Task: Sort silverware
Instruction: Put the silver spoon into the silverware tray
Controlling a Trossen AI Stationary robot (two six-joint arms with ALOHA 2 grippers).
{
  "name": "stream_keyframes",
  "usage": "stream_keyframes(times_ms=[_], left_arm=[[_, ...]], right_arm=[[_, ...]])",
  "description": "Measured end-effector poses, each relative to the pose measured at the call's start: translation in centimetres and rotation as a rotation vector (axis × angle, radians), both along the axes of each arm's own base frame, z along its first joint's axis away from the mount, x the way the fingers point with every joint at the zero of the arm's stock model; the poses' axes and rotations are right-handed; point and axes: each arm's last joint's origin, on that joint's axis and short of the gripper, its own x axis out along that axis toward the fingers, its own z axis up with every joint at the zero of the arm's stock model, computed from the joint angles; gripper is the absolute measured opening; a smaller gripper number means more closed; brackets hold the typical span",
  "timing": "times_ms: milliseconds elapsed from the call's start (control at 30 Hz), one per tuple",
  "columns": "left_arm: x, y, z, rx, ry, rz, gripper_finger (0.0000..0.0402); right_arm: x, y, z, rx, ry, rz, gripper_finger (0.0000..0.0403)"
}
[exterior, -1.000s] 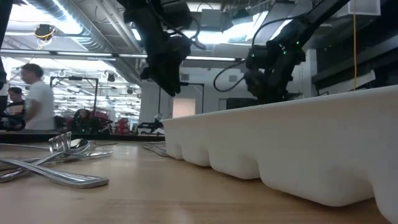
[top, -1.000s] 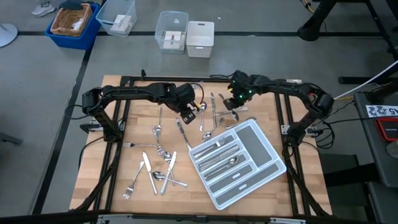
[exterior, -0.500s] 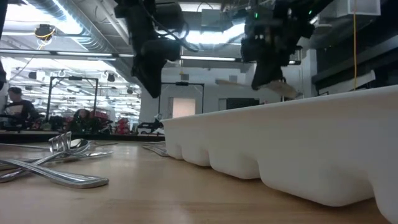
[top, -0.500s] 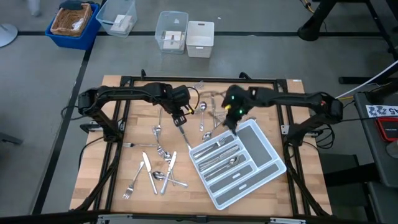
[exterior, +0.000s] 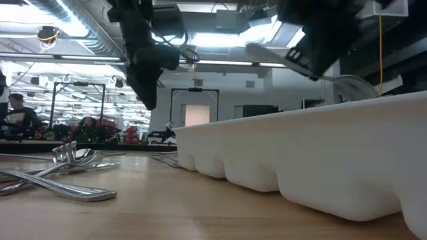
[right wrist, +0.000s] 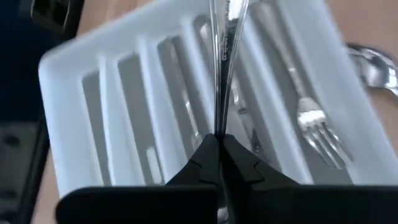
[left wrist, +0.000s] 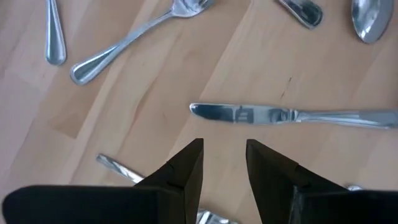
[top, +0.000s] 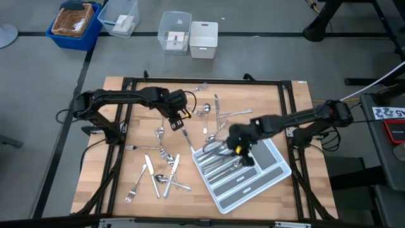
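Right fingers (right wrist: 219, 146) are clenched on a slim piece of silverware, looks like a knife (right wrist: 221, 56), though I can't tell for sure. They're moving over the tray (top: 269, 177), which sits toward 4 o'clock on the counter (top: 126, 177). From the wrist camera the piece's long axis runs about parallel with the tray's dividers, sticking straight out from the fingertips, so the drop mostly depends on which slot it's over. I'd guess one of the middle slots, but I can't pin it down.

Tray contents: a fork (right wrist: 308, 112) lies in the slot next to it, and more pieces (top: 223, 159) lie lengthwise in the neighbouring slots. The wide compartment at the tray's 2 o'clock side looks bare in the overhead shot.

Left fingers (left wrist: 224, 163) are released, holding nothing, hovering over the counter around 11 o'clock of the tray. A table knife (left wrist: 292, 116) lies just ahead of them, flat on the wood, with its long axis crosswise to the fingers' reach. So the gap opens along the knife's length, which calls for a quarter turn before a grab. The left arm is clearly the nearer one to it.

The rest of the silverware is loose on the wood: a cluster (top: 161, 174) at about 8 o'clock, and a few spoons and forks (top: 209, 114) near 12.
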Motion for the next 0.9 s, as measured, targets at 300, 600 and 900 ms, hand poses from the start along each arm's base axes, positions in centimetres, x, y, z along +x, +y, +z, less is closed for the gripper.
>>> stream_keyframes(times_ms=[300, 600, 900], left_arm=[[0.0, 0.0, -0.6, -0.020, -0.024, 0.074, 0.0111], [1.2, 0.3, -0.1, 0.012, -0.152, 0.073, 0.0111], [1.4, 0.4, 0.1, 0.020, -0.182, 0.073, 0.0111]], right_arm=[[-0.7, 3.1, -0.4, -0.030, -0.001, 0.145, 0.0004], [-1.1, 3.3, -2.7, -0.123, 0.013, 0.179, 0.0004], [-0.5, 3.5, -3.8, -0.139, 0.000, 0.215, 0.0006]])
